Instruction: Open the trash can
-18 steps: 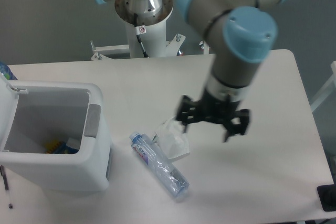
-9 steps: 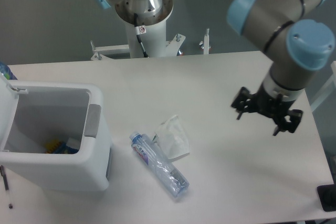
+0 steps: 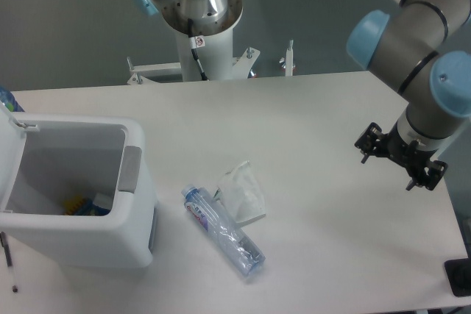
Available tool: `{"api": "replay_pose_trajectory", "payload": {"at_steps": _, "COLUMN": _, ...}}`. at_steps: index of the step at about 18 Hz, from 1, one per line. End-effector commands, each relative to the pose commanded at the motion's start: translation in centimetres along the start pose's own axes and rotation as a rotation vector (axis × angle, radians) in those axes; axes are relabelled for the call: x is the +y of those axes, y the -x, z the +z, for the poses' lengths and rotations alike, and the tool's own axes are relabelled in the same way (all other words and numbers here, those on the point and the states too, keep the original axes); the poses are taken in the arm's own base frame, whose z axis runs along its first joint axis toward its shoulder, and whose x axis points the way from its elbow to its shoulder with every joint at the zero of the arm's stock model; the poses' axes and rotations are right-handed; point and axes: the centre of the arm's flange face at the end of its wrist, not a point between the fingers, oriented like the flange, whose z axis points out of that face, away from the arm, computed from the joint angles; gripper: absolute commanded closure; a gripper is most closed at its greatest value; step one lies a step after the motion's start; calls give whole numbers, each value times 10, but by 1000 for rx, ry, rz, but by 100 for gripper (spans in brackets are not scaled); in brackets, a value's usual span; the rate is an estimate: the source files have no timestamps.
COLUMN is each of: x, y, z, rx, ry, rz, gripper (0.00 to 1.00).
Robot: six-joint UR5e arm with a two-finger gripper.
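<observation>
The bin (image 3: 81,196) sits at the table's (image 3: 309,108) left edge, near the front, with its lid swung back off the left side, so you look straight down into it. A grey latch (image 3: 130,169) runs along its right rim, and a few small coloured bits (image 3: 85,204) lie at the bottom. Just right of the bin, a clear bottle (image 3: 223,232) lies on its side at a slant, cap end toward the bin. A crumpled clear bag (image 3: 241,194) rests against the bottle's upper side, touching it. Behind these, the arm's white base post (image 3: 202,27) stands at the table's far edge. Far over on the right, well apart from the bin, the gripper (image 3: 400,158) hangs above the table near its right edge, fingers spread wide with nothing between them.
</observation>
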Motion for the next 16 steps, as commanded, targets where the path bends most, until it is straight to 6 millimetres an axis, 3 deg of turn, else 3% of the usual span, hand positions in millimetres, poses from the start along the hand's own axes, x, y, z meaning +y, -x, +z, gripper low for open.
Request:
{"api": "replay_pose_trajectory", "payload": {"at_steps": 6, "x": 4, "y": -1, "z": 14, "rx": -37, "ry": -8, "rz": 22, "gripper": 0}}
{"api": "replay_pose_trajectory", "payload": {"at_steps": 16, "x": 1, "y": -6, "z": 6, "rx": -57, "ry": -13, "rz": 30, "gripper": 0}}
